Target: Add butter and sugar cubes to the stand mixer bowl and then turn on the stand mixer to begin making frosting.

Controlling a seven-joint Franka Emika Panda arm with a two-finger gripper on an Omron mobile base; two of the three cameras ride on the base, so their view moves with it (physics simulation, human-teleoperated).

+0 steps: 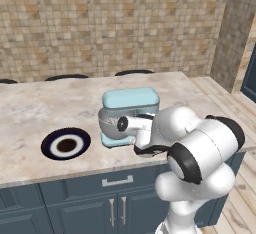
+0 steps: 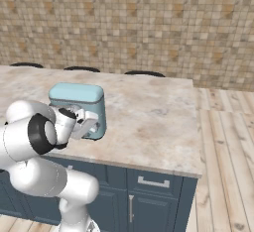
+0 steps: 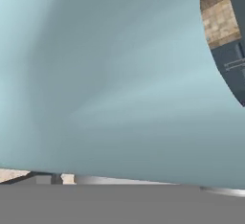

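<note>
The counter [image 1: 35, 108] carries the stand mixer [image 1: 131, 101] near its front edge, the stand mixer bowl [image 1: 111, 125] tucked under its head. Butter and sugar cubes can't be made out, so whether they're loaded I cannot tell. It looks like the switch-on stage: the gripper [image 2: 90, 124] is right up against the mixer's body, fingers spread wide, holding nothing. A dark plate [image 1: 65, 144] sits alongside.

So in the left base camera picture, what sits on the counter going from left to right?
Dark blue plate with a white ring → grey metal stand mixer bowl → light blue stand mixer, with the robot's white arm in front of it on the right.
</note>
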